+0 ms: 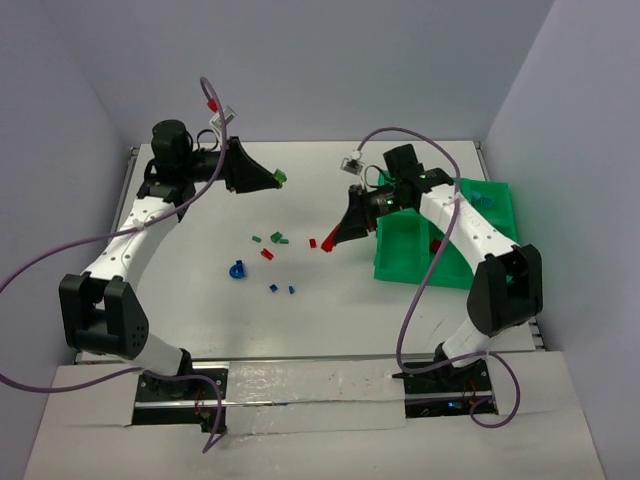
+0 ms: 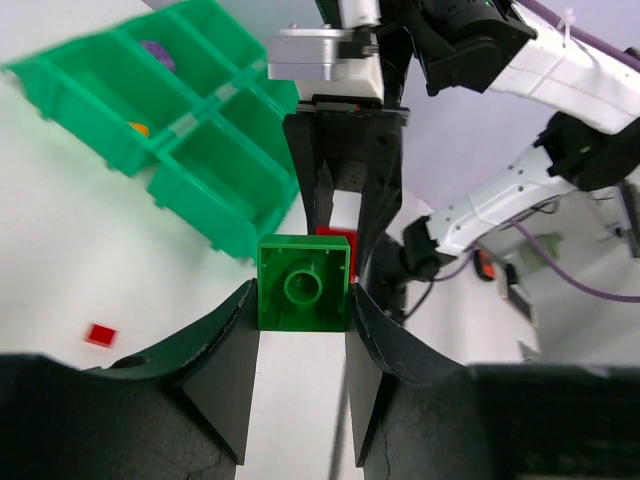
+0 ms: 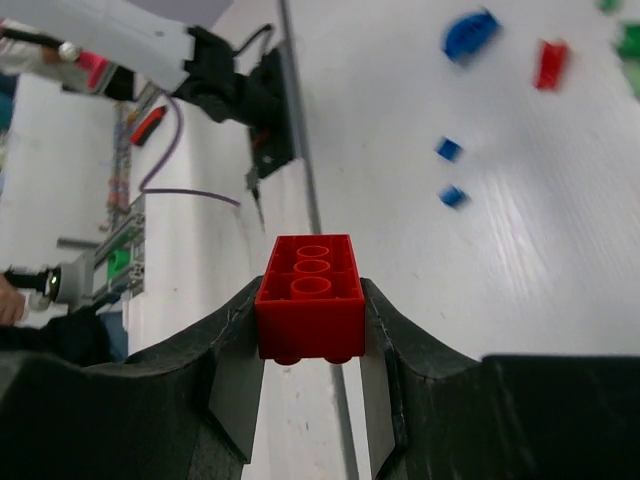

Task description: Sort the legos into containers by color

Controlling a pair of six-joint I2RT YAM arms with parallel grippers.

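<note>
Legos are seen from above scattered mid-table, the green tray by the right edge; most sorting is judged undone. In the left wrist view, a green brick is pinched by the left gripper, and a purple piece and an orange piece are shown binned. In the right wrist view, a red brick is clamped by the right gripper.

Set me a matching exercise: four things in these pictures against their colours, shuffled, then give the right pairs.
Things:
1 square brick in the left gripper
2 long brick in the right gripper
3 round piece on the table
4 arm cable

Colours:
A purple
B red
C blue
D green

Pairs: 1-D; 2-B; 3-C; 4-A
</note>
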